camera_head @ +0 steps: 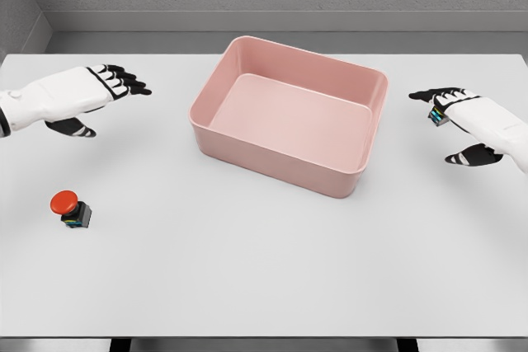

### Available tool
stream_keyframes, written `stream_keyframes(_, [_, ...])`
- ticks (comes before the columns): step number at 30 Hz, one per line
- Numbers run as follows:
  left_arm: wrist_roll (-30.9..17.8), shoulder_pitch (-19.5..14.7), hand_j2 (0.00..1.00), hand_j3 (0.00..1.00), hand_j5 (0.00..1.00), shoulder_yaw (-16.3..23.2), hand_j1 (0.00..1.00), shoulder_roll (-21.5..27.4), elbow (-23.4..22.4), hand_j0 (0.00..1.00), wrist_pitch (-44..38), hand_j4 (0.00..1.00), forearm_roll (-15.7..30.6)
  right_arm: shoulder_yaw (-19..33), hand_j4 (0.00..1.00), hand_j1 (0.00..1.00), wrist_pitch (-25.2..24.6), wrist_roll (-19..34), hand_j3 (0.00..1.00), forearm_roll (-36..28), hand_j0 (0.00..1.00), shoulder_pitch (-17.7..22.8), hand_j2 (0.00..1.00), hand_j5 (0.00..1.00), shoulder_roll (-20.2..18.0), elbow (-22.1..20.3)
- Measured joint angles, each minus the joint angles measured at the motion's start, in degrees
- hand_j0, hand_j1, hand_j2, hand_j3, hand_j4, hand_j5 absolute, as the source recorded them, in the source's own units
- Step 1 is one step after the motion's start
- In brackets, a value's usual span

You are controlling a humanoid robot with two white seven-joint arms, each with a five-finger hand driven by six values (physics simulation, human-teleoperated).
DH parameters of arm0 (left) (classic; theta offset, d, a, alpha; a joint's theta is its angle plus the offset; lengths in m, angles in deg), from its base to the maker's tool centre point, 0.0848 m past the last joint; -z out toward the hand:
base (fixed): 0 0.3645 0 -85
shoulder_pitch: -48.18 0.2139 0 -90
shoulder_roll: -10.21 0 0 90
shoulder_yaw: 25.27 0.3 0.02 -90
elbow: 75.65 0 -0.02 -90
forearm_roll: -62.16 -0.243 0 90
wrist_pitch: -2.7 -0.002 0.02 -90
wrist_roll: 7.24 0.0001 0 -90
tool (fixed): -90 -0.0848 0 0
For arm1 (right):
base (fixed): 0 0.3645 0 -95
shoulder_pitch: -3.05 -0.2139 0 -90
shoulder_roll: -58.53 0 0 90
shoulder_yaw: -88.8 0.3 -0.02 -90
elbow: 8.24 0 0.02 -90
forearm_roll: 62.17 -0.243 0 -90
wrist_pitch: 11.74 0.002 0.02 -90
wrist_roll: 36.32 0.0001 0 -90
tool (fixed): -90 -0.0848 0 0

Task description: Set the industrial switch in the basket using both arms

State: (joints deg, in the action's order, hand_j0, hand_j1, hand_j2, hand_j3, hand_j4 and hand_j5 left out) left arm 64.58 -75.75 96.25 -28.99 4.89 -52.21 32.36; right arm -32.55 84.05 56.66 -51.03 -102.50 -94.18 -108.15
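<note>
A pink rectangular basket (pixel 356 179) sits in the middle of the white table, turned slightly. One industrial switch (pixel 71 208), with a red mushroom button on a dark body, stands on the table at the front left. My left hand (pixel 115 84) hovers well behind it, fingers stretched out and holding nothing. A second small switch (pixel 436 116), dark with coloured parts, shows just under the fingers of my right hand (pixel 450 109), right of the basket. That hand's fingers are extended and its thumb (pixel 472 157) is spread away from the switch; most of this switch is hidden.
The white table (pixel 264 269) reaches to a grey wall at the back, and its front edge runs along the bottom of the picture. Open tabletop lies between each hand and the basket.
</note>
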Motion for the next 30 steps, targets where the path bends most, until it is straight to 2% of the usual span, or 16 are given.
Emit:
stream_keyframes(5, [0.0,0.5,1.0,1.0,1.0,0.1,1.0,0.9,0.3,1.0,0.0,1.0,0.0,1.3,1.0,1.0,-1.5,0.7,1.0,-0.6,1.0,0.6,1.0,1.0,-0.4,0.4])
stream_keyframes(8, [0.0,0.6,1.0,1.0,1.0,0.2,1.0,3.2,0.6,1.0,0.0,1.0,0.0,3.6,1.0,1.0,-9.0,1.0,1.0,-1.1,1.0,-0.1,1.0,1.0,-0.4,2.9])
stream_keyframes(13, [-0.2,2.1,1.0,1.0,1.0,0.2,1.0,7.7,1.1,1.0,0.0,1.0,0.0,4.0,1.0,1.0,-15.0,7.1,1.0,-1.1,1.0,-7.2,1.0,1.0,0.6,8.8])
stream_keyframes(14, [-0.3,2.3,1.0,1.0,1.0,0.1,1.0,8.5,1.3,1.0,0.0,1.0,-0.1,3.1,1.0,1.0,-15.8,8.7,1.0,-1.0,1.0,-10.1,1.0,1.0,1.2,9.9])
stream_keyframes(15, [-0.4,2.9,1.0,1.0,1.0,0.1,1.0,9.1,1.5,1.0,0.0,1.0,-0.2,1.1,1.0,1.0,-16.3,10.4,1.0,-0.9,1.0,-15.7,1.0,1.0,2.3,11.7])
stream_keyframes(16, [-0.4,3.2,1.0,1.0,1.0,0.1,1.0,9.8,1.7,1.0,0.0,1.0,-0.3,-1.7,1.0,1.0,-16.7,12.1,1.0,-0.8,1.0,-21.1,1.0,1.0,3.9,14.4])
stream_keyframes(17, [-0.5,3.3,1.0,1.0,1.0,0.1,1.0,10.4,1.9,1.0,0.0,1.0,-0.4,-5.0,1.0,1.0,-16.9,13.7,1.0,-0.7,1.0,-24.9,1.0,1.0,5.8,17.9])
stream_keyframes(19, [-1.3,4.6,1.0,1.0,1.0,0.2,1.0,11.7,2.1,1.0,0.0,1.0,-0.6,-10.1,1.0,1.0,-17.2,15.7,1.0,-0.7,1.0,-25.6,1.0,1.0,8.6,23.0])
stream_keyframes(21, [-1.9,5.6,1.0,1.0,1.0,0.1,1.0,12.7,2.7,1.0,0.0,1.0,-0.9,-12.7,1.0,1.0,-17.4,17.0,1.0,-0.7,1.0,-25.8,1.0,1.0,10.1,25.6])
stream_keyframes(23, [-2.5,5.8,1.0,1.0,1.0,0.1,1.0,13.4,3.1,1.0,0.0,1.0,-1.1,-14.1,1.0,1.0,-17.5,17.6,1.0,-0.7,1.0,-26.6,1.0,1.0,10.8,27.0])
stream_keyframes(26, [-2.9,8.4,1.0,1.0,1.0,0.1,1.0,14.4,4.4,1.0,0.0,1.0,-1.3,-15.0,1.0,1.0,-17.6,18.0,1.0,-0.7,1.0,-29.3,1.0,1.0,11.2,28.7])
stream_keyframes(30, [-3.1,9.5,1.0,1.0,1.0,0.1,1.0,15.1,6.0,1.0,0.0,1.0,-1.4,-15.4,1.0,1.0,-17.5,18.8,1.0,-0.6,1.0,-30.2,1.0,1.0,11.3,29.8])
